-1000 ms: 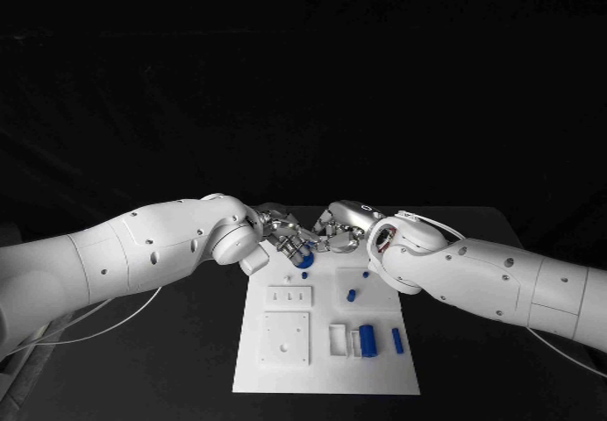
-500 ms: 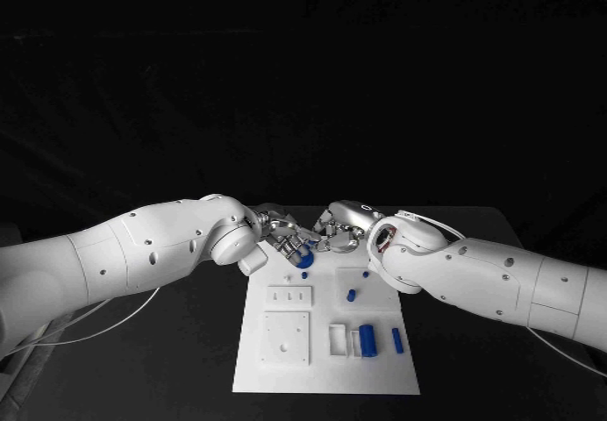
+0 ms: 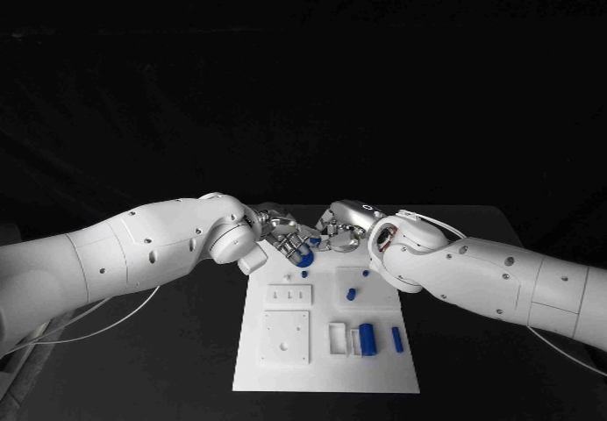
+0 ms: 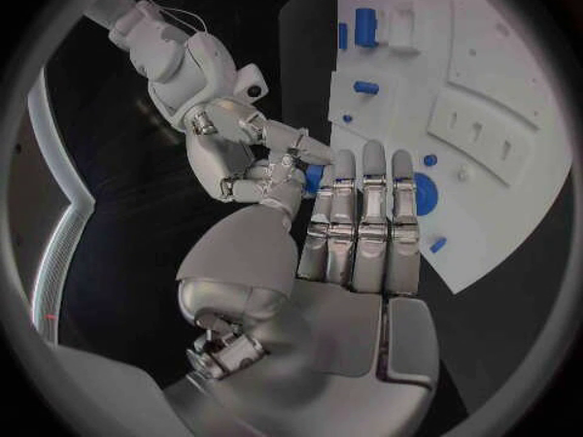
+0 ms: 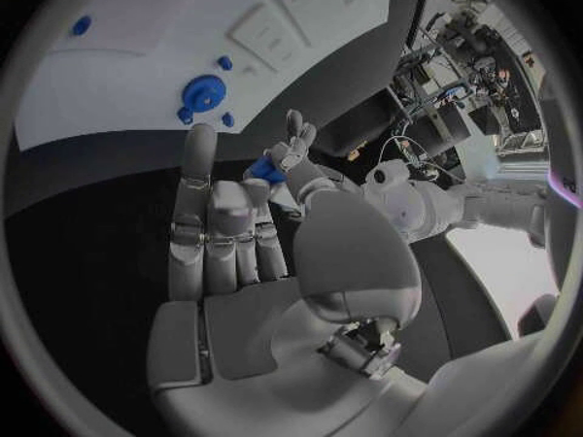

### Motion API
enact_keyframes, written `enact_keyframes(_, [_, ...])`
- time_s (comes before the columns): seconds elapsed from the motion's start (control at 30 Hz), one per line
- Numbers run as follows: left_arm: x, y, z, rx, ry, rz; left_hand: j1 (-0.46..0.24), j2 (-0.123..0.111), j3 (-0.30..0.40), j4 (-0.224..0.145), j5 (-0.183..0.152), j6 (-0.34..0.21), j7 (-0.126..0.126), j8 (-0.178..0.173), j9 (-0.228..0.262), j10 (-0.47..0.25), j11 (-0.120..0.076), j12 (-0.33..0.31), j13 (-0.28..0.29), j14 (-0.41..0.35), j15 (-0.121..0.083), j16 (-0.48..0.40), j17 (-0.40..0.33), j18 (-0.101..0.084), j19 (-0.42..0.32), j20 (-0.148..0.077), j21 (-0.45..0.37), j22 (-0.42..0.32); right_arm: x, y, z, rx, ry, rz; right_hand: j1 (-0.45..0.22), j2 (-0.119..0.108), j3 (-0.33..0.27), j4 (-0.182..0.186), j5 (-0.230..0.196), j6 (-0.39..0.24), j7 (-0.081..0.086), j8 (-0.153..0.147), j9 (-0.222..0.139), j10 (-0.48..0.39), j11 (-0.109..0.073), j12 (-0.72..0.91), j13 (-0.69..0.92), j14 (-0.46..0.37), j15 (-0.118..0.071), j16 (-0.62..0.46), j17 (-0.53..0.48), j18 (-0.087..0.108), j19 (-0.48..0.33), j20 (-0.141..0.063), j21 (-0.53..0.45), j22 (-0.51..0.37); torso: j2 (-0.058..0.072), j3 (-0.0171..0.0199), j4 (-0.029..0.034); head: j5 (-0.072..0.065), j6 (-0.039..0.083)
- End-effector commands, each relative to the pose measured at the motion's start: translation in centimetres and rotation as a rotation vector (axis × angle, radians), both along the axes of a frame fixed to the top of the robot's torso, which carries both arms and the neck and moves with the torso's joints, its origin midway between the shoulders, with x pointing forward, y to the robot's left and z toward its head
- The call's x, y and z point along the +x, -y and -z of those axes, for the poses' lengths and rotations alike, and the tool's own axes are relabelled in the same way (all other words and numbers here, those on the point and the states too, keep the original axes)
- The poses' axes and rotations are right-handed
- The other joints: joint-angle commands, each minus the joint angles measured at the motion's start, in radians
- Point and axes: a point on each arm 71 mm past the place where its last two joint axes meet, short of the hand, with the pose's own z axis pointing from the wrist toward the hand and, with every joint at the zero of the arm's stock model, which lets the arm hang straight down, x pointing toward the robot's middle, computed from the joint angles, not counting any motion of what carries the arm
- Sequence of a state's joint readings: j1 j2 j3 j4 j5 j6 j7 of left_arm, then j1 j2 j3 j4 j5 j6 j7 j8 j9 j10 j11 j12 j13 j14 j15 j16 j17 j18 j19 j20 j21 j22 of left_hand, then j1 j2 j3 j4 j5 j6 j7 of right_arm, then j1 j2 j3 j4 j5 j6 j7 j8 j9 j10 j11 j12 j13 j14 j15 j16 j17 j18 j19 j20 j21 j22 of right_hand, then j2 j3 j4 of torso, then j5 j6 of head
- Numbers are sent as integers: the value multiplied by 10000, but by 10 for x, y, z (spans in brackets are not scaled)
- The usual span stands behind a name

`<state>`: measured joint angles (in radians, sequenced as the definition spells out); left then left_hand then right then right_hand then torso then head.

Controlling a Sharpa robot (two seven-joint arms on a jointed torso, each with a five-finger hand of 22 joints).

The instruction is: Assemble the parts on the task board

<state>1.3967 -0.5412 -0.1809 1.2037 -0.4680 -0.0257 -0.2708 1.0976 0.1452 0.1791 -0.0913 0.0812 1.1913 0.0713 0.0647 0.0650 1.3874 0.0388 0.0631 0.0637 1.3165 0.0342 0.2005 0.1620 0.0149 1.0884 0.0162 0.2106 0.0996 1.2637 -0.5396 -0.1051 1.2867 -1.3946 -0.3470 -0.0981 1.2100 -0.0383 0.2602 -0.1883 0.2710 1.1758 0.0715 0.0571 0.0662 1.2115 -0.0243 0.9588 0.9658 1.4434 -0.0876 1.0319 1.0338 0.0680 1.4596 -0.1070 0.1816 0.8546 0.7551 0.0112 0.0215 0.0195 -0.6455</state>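
Left hand (image 3: 281, 235): at the far end of the task board (image 3: 285, 368), its fingers (image 4: 364, 214) lying straight and side by side, their tips over a round blue part (image 4: 422, 193) on the board. Whether these fingers press a thing I cannot tell.
Right hand (image 3: 339, 230): meets the left hand above the board's far edge. In the right wrist view its fingers (image 5: 213, 228) are partly curled, and a small blue part (image 5: 261, 168) sits where the two hands' fingertips come together; the left wrist view shows the same blue piece (image 4: 315, 178) between the hands. Which hand pinches it I cannot tell.
Task board: a white plate lying lengthwise in the middle of the black desk (image 3: 481, 386), with raised white blocks on its left half.
Parts on the board: a large blue cylinder (image 3: 367, 339) beside a white holder (image 3: 339, 338) near the middle right; a thin blue bar (image 3: 397, 341) just right of it; a small blue peg (image 3: 352, 293) farther up; a blue stub (image 3: 367, 274) next to the right wrist.
Blue disc with knobs (image 5: 203, 93): seen from the right wrist, flat on the board near its far edge, with small blue pieces close around it.
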Motion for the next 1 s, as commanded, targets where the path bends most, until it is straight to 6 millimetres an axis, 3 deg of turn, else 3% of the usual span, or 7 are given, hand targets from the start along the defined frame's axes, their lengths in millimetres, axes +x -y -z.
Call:
enact_keyframes(0.03, [-1, 2, -1, -137, -48, 219, 26, 118, 554, -332, 325, -81, 23, -17, -1, -74, -4, 6, 3, -109, 10, 55, 19, -140, -31, 30, -35, 4, 0, 1, 2, -205, -90, 21, 52, 28, 1, 41, 51, 57, -27, 57, 9, 48, -37, 5, 8, 49, -23, 33, 9, 3, 122, 3, -48, -9, 1, 2, 6, -3, -12])
enact_keyframes(0.1, [-1, 2, -1, -138, -56, 234, 48, 73, 958, -620, 437, -83, 37, -15, 2, -82, 2, 2, -2, -127, 6, 63, 21, -139, -55, 14, -2, 29, 0, 1, 2, -207, -91, 23, 52, 28, 1, 41, 51, 57, -27, 57, 9, 48, -37, 5, 8, 49, -23, 33, 9, 3, 122, 3, -48, -9, 0, 2, 5, -2, -14])
enact_keyframes(0.27, [-1, 3, -1, -143, -63, 255, 344, -101, 1203, -1020, 403, -45, 45, -9, 9, -91, -12, -4, -9, -140, -4, 67, 20, -128, -99, -7, 78, 91, 0, 1, 2, -204, -92, 10, 52, 28, 1, 41, 51, 57, -27, 57, 9, 48, -37, 5, 8, 49, -23, 33, 9, 3, 122, 3, -48, -9, 3, 0, 0, -2, -18])
enact_keyframes(0.7, [-1, 3, -1, -129, -11, 134, 679, -333, 1048, -1046, 229, 9, 31, -7, 13, -95, -28, -5, -11, -150, -8, 83, 21, -129, -252, -9, 293, 264, -1, -1, 2, -184, -105, -70, 51, 23, -4, 58, 57, 61, -31, 58, 10, 46, -38, 0, 4, 47, -25, 23, 3, 1, 131, 1, -53, -28, -1, 2, 2, -13, -23])
enact_keyframes(0.83, [0, 3, -1, -176, 100, 64, 1028, -296, 1009, -1164, 283, 319, -56, 45, 88, 202, -135, 31, 0, 35, -94, 192, 70, -103, -209, -84, 430, 356, -1, -1, 3, -191, -149, -96, 32, 12, -22, 72, 75, 49, -28, 56, 8, 29, -34, -22, -14, 41, -22, 6, -11, -2, 126, 4, -59, -36, 2, 2, -4, -15, -22])
enact_keyframes(0.9, [0, 3, -1, -196, 166, 22, 1070, -280, 954, -1143, 461, 466, -98, 45, 135, 401, -186, 33, 1, 144, -161, 269, 112, -103, -176, -139, 525, 420, -1, -1, 3, -186, -160, -95, 16, 2, -36, 85, 85, 15, -20, 52, 3, 2, -29, -62, -49, 35, -19, -15, -27, -4, 119, 6, -67, -43, 1, 3, -4, -22, -20])
enact_keyframes(1.0, [-1, 3, 0, -200, 276, -52, 940, -411, 920, -1170, 1324, 760, -197, 56, 258, 772, -294, 42, 5, 334, -280, 453, 224, -111, -103, -250, 720, 553, 0, -1, 3, -153, -155, -43, -62, -53, -81, 147, 149, -335, 81, 46, -17, -67, 23, -172, -149, 17, 12, -87, -86, -4, 102, 25, -93, -72, -4, 4, 2, -31, -29])
